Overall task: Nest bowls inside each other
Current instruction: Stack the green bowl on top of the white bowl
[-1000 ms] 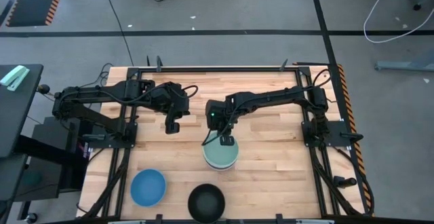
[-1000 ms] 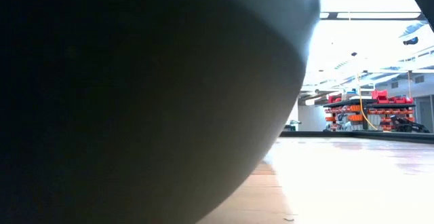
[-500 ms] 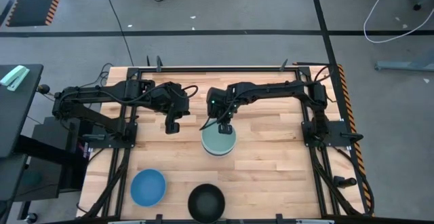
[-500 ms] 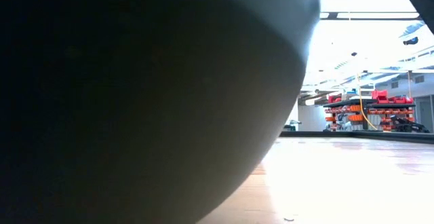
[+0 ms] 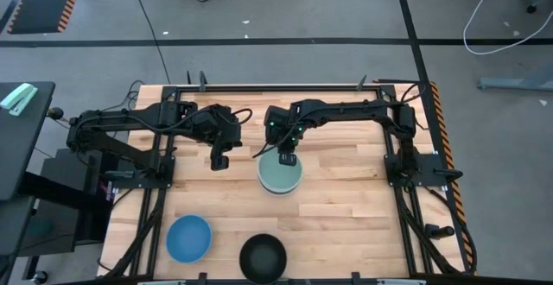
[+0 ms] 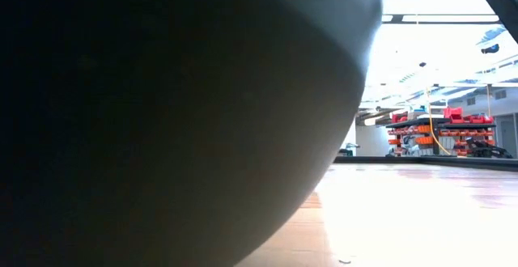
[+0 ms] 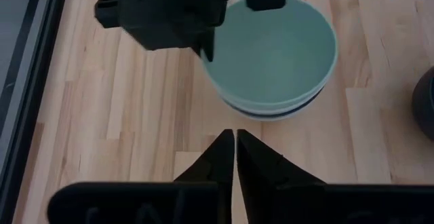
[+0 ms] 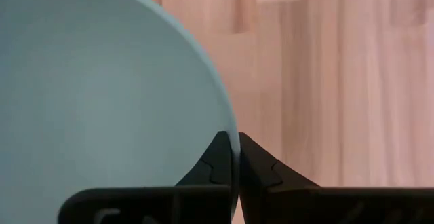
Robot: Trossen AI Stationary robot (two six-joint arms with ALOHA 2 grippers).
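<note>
1. The right tool [image 5: 288,157] is near the middle of the wooden surface [image 5: 346,199], at the far rim of the mint green bowl [image 5: 280,175]. In the right wrist view its fingers [image 8: 218,157] are pressed together on that rim, pinching the bowl's edge between them.
2. The mint green bowl [image 7: 271,51] is the top of a small stack. In the left wrist view a white rim and a dark band show just under it, so it sits nested in other bowls; how many cannot be told.
3. The stack stands at the centre of the surface, slightly toward the far side.
4. The left tool [image 5: 219,161] hangs over the surface left of the stack, apart from it and touching no bowl. In the left wrist view its fingers [image 7: 220,157] stand almost together, with only a thin slit between them and nothing in it.
5. The blue bowl [image 5: 188,237] sits alone, upright, at the near left of the surface.
6. A black bowl [image 5: 263,257] sits alone at the near edge, right of the blue one and well apart from the stack.
7. In the low view a large dark rounded shape [image 6: 162,121] fills most of the picture, close to the camera; what it is cannot be told for sure. To its right a strip of the surface is visible.
</note>
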